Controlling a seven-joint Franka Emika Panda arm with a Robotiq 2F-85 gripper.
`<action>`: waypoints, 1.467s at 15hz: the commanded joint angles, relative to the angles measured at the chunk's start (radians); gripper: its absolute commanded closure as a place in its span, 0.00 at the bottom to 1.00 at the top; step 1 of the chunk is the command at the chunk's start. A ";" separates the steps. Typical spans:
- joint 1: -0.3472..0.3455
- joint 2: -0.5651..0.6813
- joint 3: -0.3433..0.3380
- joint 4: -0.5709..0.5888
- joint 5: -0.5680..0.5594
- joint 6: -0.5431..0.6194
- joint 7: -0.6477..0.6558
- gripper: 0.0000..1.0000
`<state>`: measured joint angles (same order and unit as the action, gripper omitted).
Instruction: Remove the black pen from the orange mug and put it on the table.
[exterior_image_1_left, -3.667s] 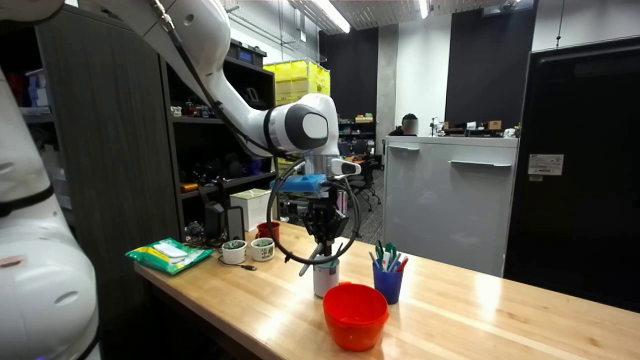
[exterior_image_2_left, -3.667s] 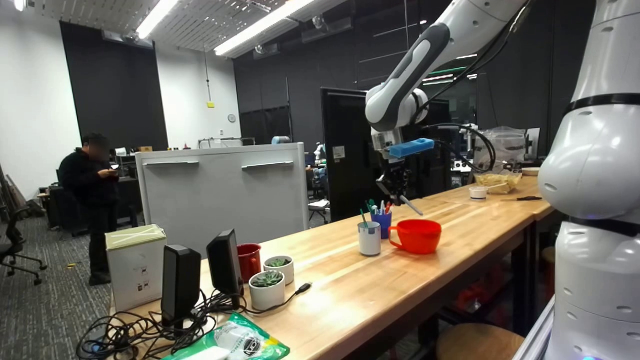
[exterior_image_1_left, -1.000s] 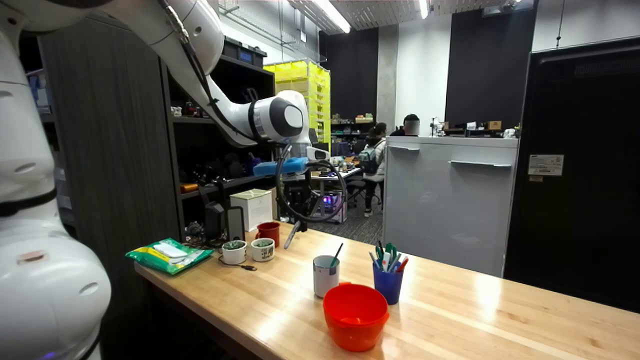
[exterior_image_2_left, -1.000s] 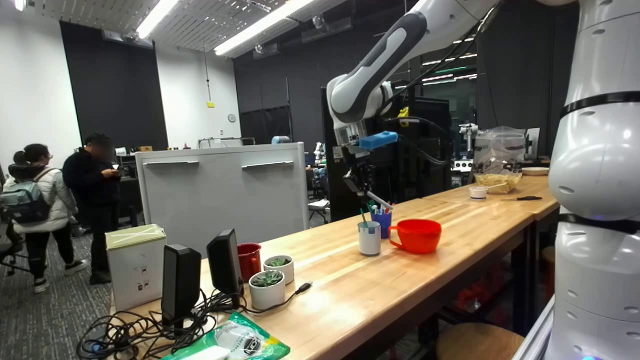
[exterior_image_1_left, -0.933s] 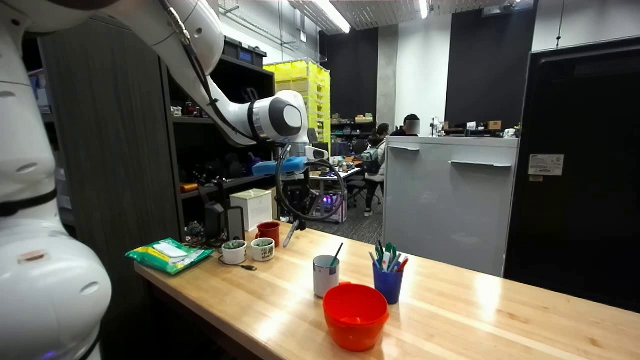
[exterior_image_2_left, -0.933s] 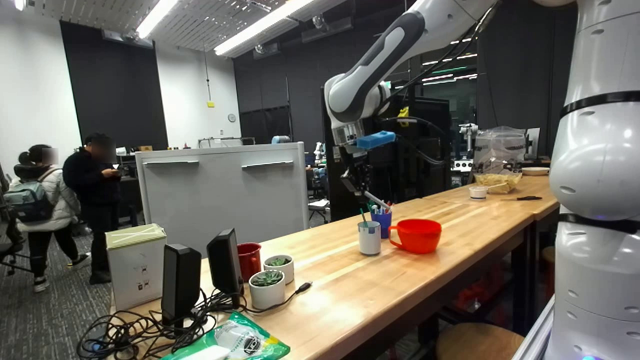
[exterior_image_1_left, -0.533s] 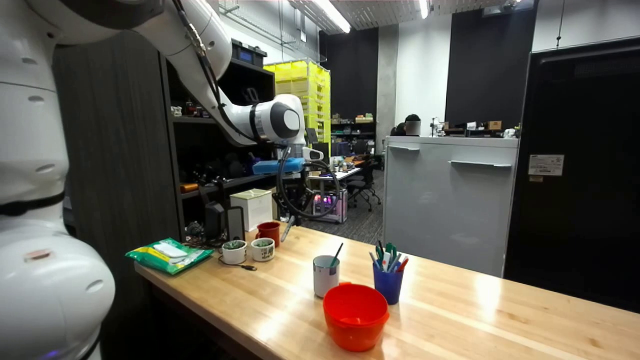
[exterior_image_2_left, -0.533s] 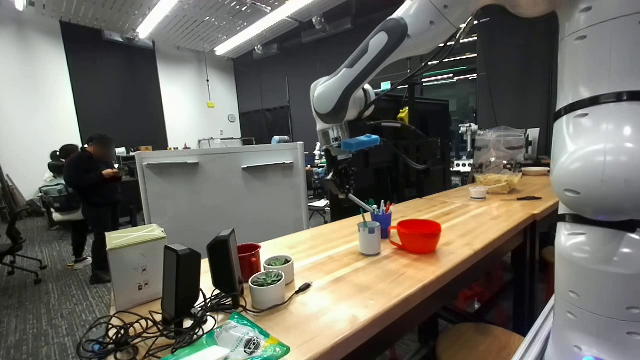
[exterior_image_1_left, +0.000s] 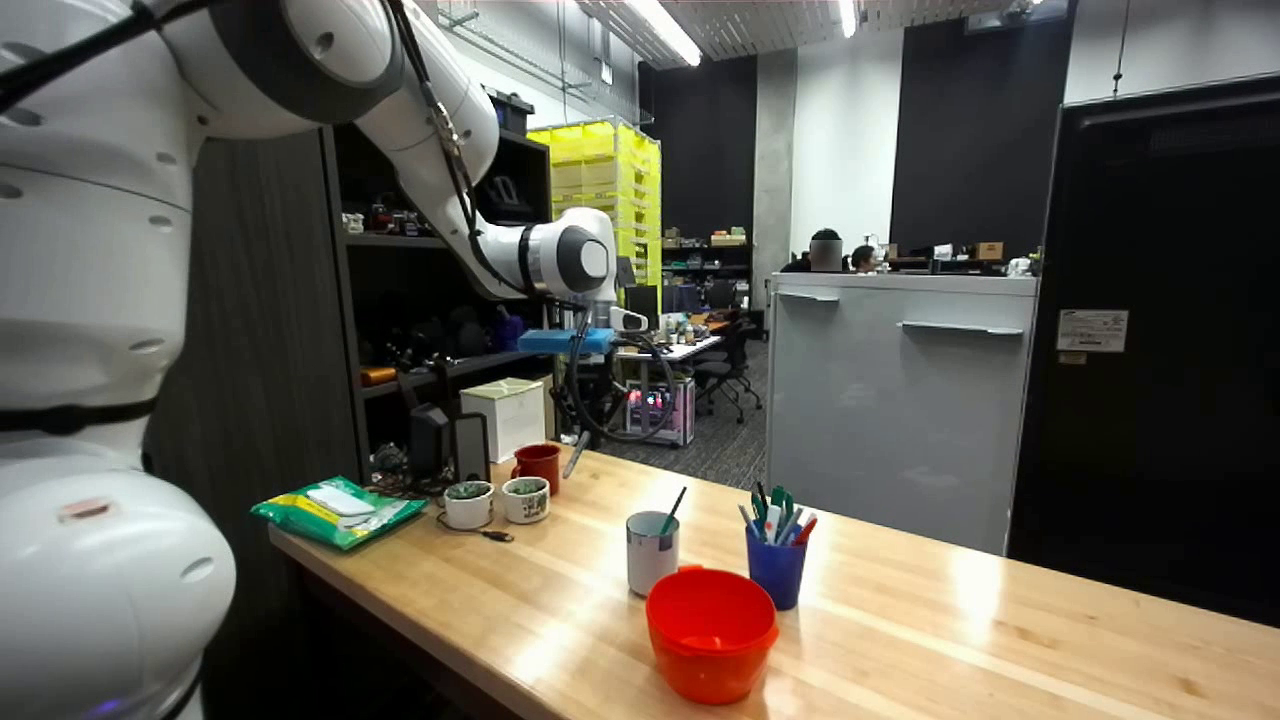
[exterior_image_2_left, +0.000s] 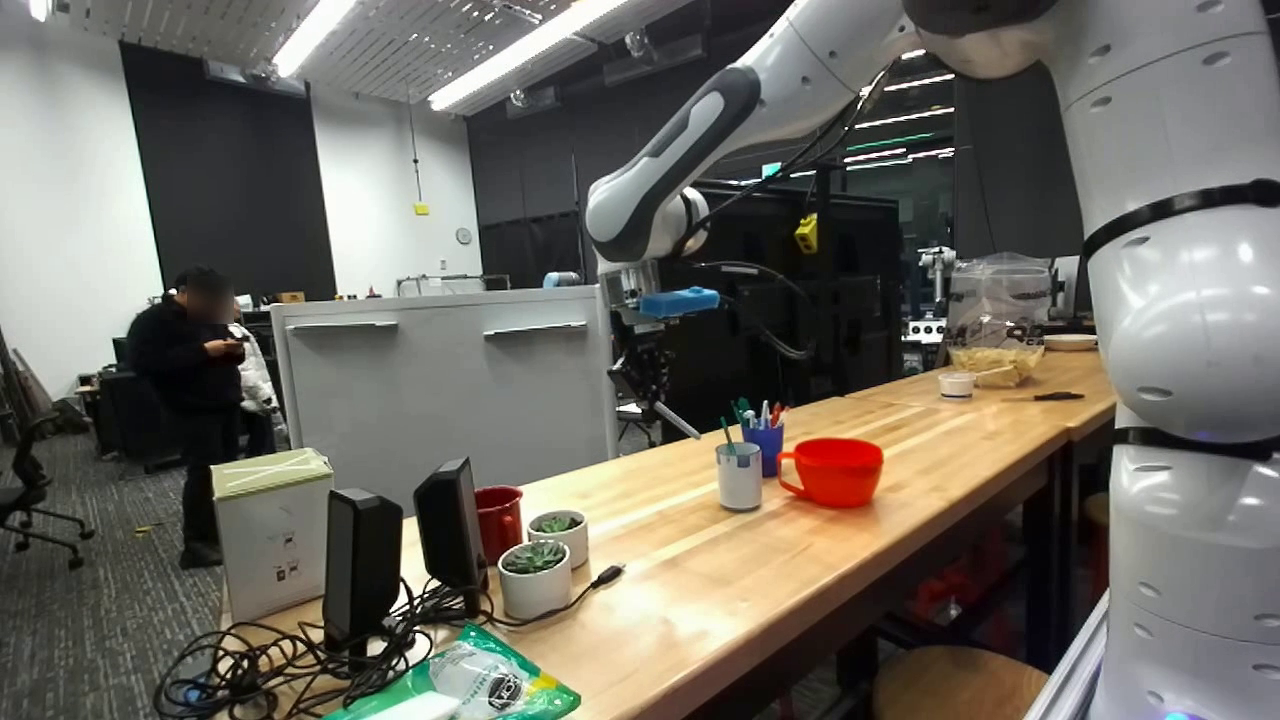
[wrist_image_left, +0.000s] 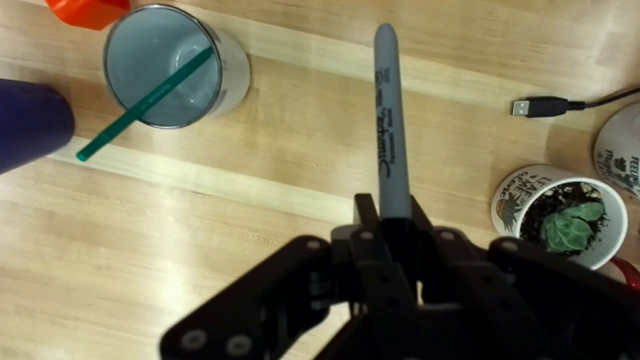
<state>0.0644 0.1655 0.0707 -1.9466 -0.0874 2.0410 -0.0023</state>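
Observation:
My gripper (exterior_image_1_left: 588, 425) (exterior_image_2_left: 655, 400) is shut on the black pen (wrist_image_left: 391, 120), a marker with a grey barrel and a dark end between the fingers. The pen also shows in both exterior views (exterior_image_1_left: 576, 455) (exterior_image_2_left: 678, 420), tilted, its free end pointing down and outward, above the table. The orange mug (exterior_image_1_left: 710, 640) (exterior_image_2_left: 838, 472) stands upright on the table (exterior_image_1_left: 900, 620) (exterior_image_2_left: 660, 560), away from the gripper. Only its edge shows in the wrist view (wrist_image_left: 92, 12). In an exterior view its inside shows no pen.
A white-grey cup (exterior_image_1_left: 652, 555) with a green pen and a blue cup (exterior_image_1_left: 776, 565) of coloured pens stand by the orange mug. Two potted succulents (exterior_image_2_left: 535, 580), a dark red mug (exterior_image_2_left: 497, 525), speakers (exterior_image_2_left: 360, 565), a cable plug (wrist_image_left: 545, 107) and a green packet (exterior_image_1_left: 340, 510) lie toward the table's end.
My gripper has carried the pen away from the cups toward the potted plants' end of the table. In the last half second it moved further that way. The cups have not moved.

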 joint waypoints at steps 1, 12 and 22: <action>0.005 0.012 -0.003 0.014 0.001 -0.003 0.000 0.85; 0.006 0.030 -0.002 0.031 0.002 -0.004 -0.002 0.96; 0.002 0.097 -0.001 0.058 0.020 0.014 -0.017 0.96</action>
<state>0.0655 0.2354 0.0700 -1.9125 -0.0853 2.0474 -0.0057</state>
